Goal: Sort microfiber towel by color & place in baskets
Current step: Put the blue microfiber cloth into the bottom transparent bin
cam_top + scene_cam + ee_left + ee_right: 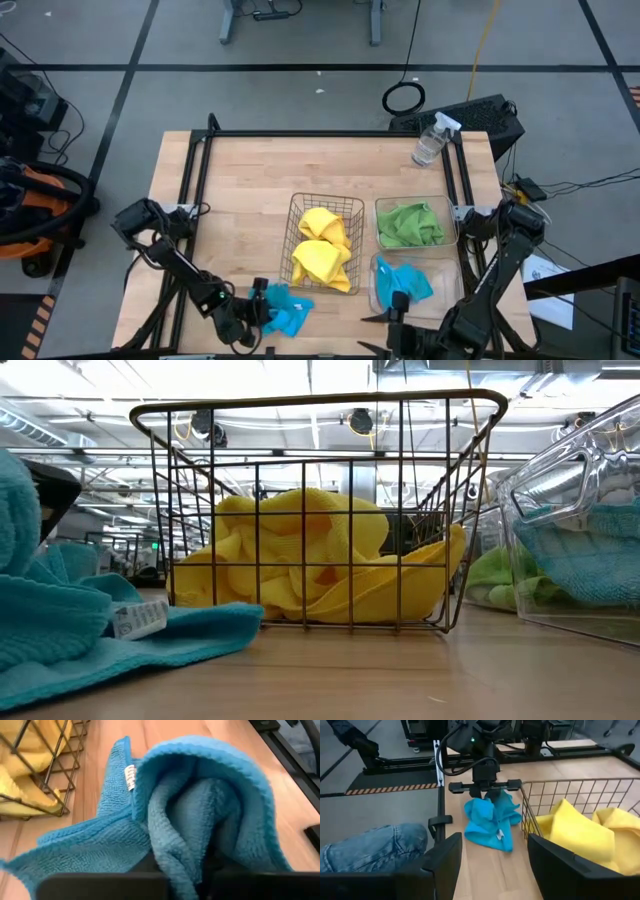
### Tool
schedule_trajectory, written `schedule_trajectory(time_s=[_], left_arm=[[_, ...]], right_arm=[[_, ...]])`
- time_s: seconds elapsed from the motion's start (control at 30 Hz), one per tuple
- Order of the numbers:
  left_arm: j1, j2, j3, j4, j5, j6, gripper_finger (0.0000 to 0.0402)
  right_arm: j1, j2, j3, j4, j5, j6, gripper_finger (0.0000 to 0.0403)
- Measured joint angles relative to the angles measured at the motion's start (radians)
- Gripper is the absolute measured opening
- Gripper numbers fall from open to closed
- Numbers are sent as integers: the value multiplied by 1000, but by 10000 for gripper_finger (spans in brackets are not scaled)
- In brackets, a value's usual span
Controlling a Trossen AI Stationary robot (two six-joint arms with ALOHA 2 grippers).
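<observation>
one fluffy blue towel [200, 815] bunches in the left hand [258, 312].

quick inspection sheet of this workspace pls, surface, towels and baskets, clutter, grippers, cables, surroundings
surface: light wood table inside a black frame
job's things: wire basket holds yellow towels; far clear tub holds a green towel; near clear tub holds a blue towel; a loose blue towel lies on the table beside the wire basket
clutter: clear spray bottle at the far right corner
grippers: left gripper shut on the loose blue towel; right gripper open, empty, at the near edge
cables: loops and leads on the floor beyond the table
surroundings: person's denim-clad leg beside the table
</observation>
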Motion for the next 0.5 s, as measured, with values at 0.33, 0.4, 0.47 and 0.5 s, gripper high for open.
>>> schedule_trajectory(time_s=[0.33,0.4,0.47,0.5], left_arm=[[-6,-111,-3,112,34,185,21],[-4,-142,2,114,26,216,19],[-3,-164,9,113,18,239,19],[-4,-176,13,115,17,251,19]], right_arm=[[-22,131,0,279,10,-279,215],[-33,162,-1,379,8,-384,215],[-47,189,-1,476,7,-475,215],[-54,199,-1,516,7,-511,215]])
